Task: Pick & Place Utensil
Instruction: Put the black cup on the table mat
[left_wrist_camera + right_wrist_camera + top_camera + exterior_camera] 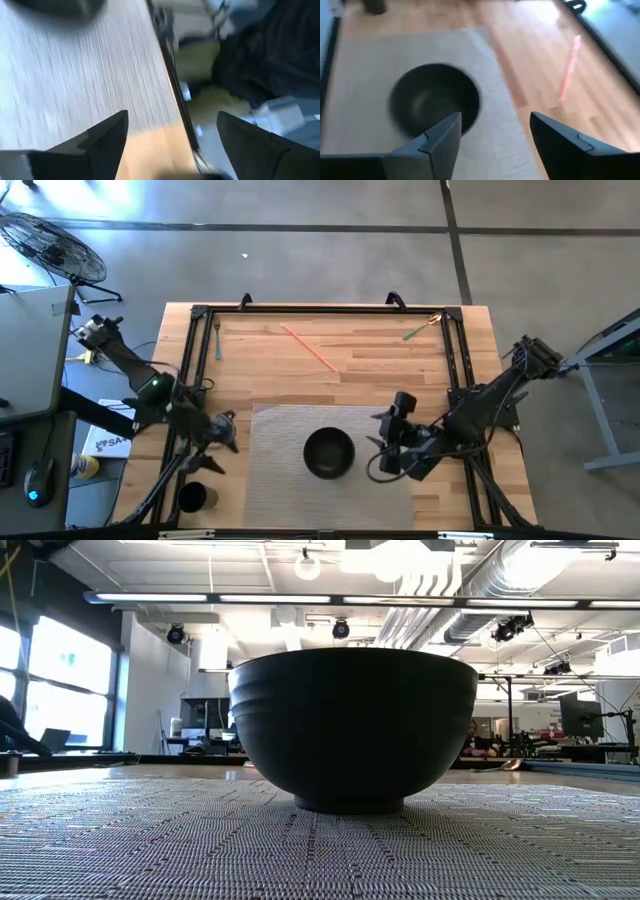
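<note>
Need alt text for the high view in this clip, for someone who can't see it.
Seen from above, a black bowl sits on a grey placemat at the near edge of a wooden table. The right gripper moves part-open beside the bowl, the left gripper at the mat's other edge. An orange utensil, a green utensil and a fork lie beyond.

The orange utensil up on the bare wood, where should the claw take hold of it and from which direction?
Probably mid-shaft of the orange utensil, coming straight down from above. It lies flat and diagonal on the wooden table, clear of the placemat, so the part-open right claw should turn its fingers across the thin shaft.
</note>
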